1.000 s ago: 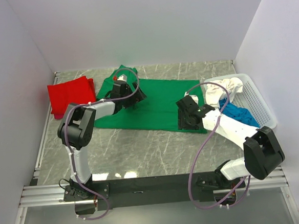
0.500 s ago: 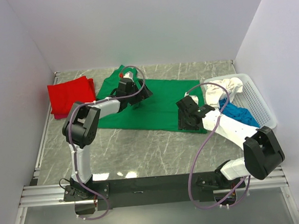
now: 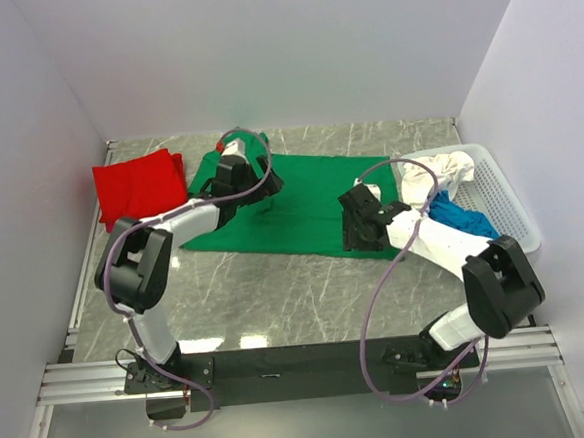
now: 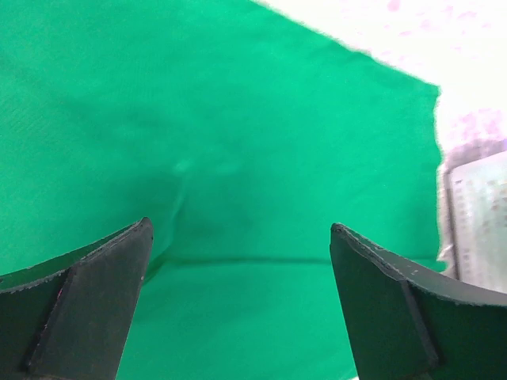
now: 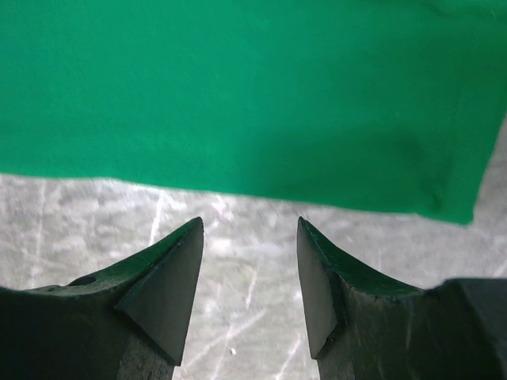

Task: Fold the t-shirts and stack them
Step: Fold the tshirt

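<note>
Left fingers (image 4: 95, 277) are spread wide and grip nothing. They sit over the green shirt (image 3: 316, 202), toward its far-left part. Green cloth fills the gap between them, with a faint crease running across it.

Right fingers (image 5: 166, 277) are also apart and empty. They are at the near-right corner of the green shirt, with their tips over bare table (image 3: 277, 290). The shirt's near edge lies just beyond the tips, not between them.

Basket (image 3: 516, 203) sits just off the right end of the green shirt. It holds a bunched white shirt (image 3: 449, 168) toward the far side and a crumpled blue shirt (image 3: 468, 222) nearer. The right arm crosses over part of it.

Green shirt lies spread flat on the table. Red shirt (image 3: 137, 185) lies folded just off the green shirt's left end, close to it; can't tell if they touch.
</note>
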